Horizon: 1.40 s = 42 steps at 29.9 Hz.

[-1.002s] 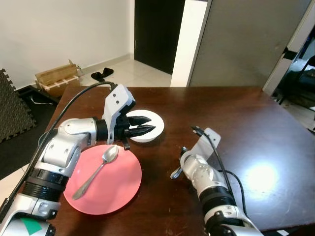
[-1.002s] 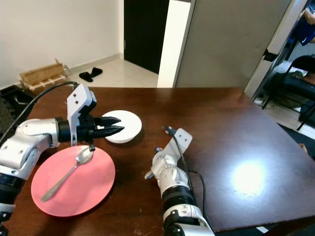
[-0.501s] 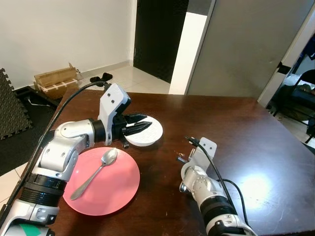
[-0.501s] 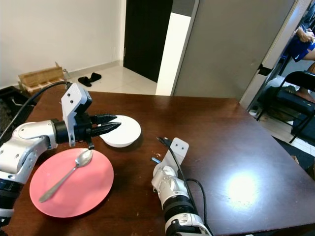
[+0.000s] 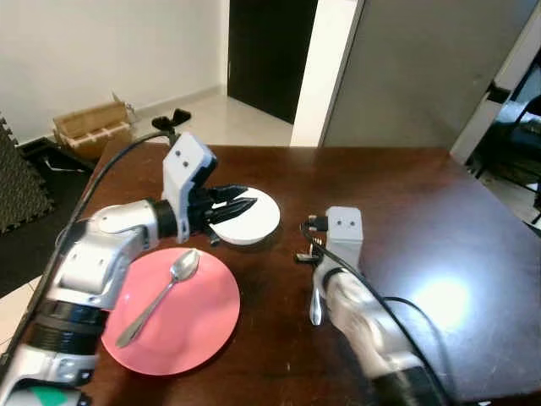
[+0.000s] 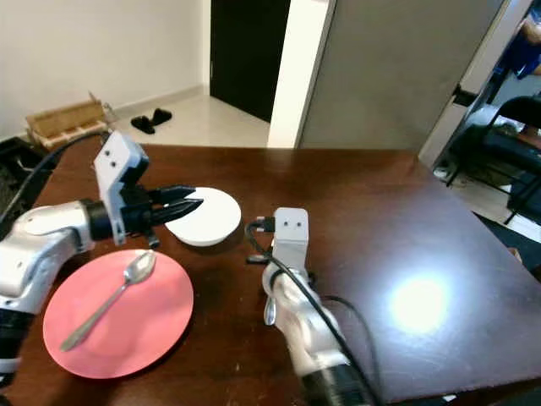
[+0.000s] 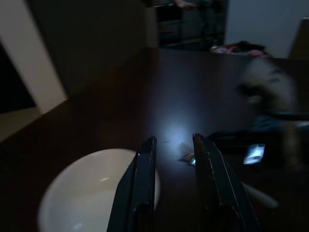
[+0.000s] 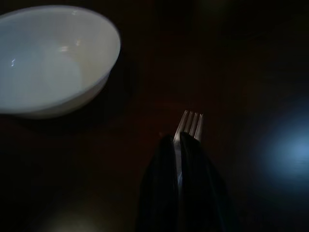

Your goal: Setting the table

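on dark table (image 5: pixel 439 211), fork (image 8: pixel 189 126) pinched in right claw (image 8: pixel 179 145) beside bowl (image 8: pixel 48 58).

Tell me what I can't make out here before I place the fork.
- Right gripper: hidden behind its own wrist in the eye views.
- Fork: handle covered by the fingers in the right wrist view.
- White bowl: near rim hidden by the left gripper.
- Table: far-right edge cut off.

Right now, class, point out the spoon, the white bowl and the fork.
spoon (image 5: pixel 183 266), left eye view, its bowl end.
white bowl (image 5: pixel 262 217), left eye view, its rim.
fork (image 8: pixel 191 123), right wrist view, its tines.
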{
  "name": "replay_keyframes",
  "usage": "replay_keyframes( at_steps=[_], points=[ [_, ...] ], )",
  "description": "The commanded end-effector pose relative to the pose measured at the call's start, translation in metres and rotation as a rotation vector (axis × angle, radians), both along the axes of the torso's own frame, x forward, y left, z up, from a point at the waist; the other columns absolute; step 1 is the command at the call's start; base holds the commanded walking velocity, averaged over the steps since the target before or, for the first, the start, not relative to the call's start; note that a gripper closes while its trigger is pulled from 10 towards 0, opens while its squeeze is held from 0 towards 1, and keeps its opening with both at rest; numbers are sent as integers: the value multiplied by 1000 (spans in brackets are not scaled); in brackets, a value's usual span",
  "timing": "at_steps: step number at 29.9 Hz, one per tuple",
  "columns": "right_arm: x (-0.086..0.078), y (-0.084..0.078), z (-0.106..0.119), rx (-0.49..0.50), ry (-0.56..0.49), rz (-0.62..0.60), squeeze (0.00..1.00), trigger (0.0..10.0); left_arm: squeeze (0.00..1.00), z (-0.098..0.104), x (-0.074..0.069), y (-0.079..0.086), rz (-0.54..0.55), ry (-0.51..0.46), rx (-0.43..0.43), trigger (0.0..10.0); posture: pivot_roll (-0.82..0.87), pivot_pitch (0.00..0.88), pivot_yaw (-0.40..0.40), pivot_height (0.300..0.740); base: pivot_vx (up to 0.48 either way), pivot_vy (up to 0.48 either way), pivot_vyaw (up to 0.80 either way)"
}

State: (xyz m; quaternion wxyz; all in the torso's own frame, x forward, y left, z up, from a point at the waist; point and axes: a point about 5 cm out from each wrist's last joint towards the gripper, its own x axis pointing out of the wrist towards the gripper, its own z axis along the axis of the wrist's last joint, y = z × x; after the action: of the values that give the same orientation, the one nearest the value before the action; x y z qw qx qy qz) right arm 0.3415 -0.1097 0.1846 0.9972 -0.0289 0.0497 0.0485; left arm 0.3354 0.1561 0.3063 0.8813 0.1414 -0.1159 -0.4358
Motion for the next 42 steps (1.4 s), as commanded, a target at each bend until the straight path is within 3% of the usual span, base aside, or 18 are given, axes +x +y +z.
replay_keyframes(
  at_steps=[1,5,7,9,10,17,24,25,26,27,31,36,37,38,39,40,42],
  points=[
    [-10,-3,-4,-40,7,30,0,10000,0,0,-5,4,-6,4,-5,10000,44,110,-38,740,0,0,0],
    [-25,-14,8,-78,-46,86,0,10000,0,1,-10,16,29,4,-8,10000,48,108,-38,740,0,0,0],
    [-28,-16,6,-35,-6,93,0,10000,0,0,-11,17,32,5,-9,10000,48,108,-38,740,0,0,0],
    [-25,-23,-3,117,76,6,0,10000,0,-3,-10,15,35,10,-14,10000,43,105,-38,740,0,0,0],
    [-24,-25,-7,184,106,-29,1000,10000,0,-4,-10,14,36,13,-15,10000,43,105,-38,740,0,0,0],
    [2,-23,-17,312,178,-228,1000,10000,0,-7,-6,5,27,33,-24,10000,39,102,-28,740,0,0,0],
    [13,-4,-28,270,251,-184,1000,10000,0,-7,-5,-1,13,34,-31,10000,52,101,-31,740,0,0,0],
    [13,1,-30,271,272,-159,569,10000,0,-7,-5,-2,13,34,-32,10000,52,101,-31,740,0,0,0],
    [13,1,-30,271,272,-159,569,10000,0,-7,-5,-2,13,34,-32,10000,52,101,-31,740,0,0,0],
    [14,4,-33,255,287,-146,0,10000,0,-7,-5,-2,12,35,-33,10000,52,101,-31,740,0,0,0],
    [13,11,-43,207,334,-142,0,10000,0,-9,-5,-4,12,39,-37,10000,53,105,-38,740,0,0,0],
    [12,14,-65,240,406,-145,0,10000,0,-11,-5,-4,16,44,-41,10000,52,106,-41,740,0,0,0],
    [11,13,-70,227,421,-153,0,4118,0,-11,-6,-4,17,45,-41,10000,52,106,-41,740,0,0,0],
    [10,12,-74,217,433,-159,0,1529,0,-11,-6,-4,18,45,-41,10000,52,106,-41,740,0,0,0],
    [10,12,-74,217,433,-159,0,1529,0,-11,-6,-4,18,45,-41,10000,52,106,-41,740,0,0,0],
    [8,10,-79,197,445,-161,0,0,0,-11,-6,-4,18,45,-43,10000,52,106,-41,740,0,0,0],
    [6,8,-88,166,468,-162,0,0,0,-11,-6,-4,19,46,-44,10000,52,106,-41,740,0,0,0]
  ],
)
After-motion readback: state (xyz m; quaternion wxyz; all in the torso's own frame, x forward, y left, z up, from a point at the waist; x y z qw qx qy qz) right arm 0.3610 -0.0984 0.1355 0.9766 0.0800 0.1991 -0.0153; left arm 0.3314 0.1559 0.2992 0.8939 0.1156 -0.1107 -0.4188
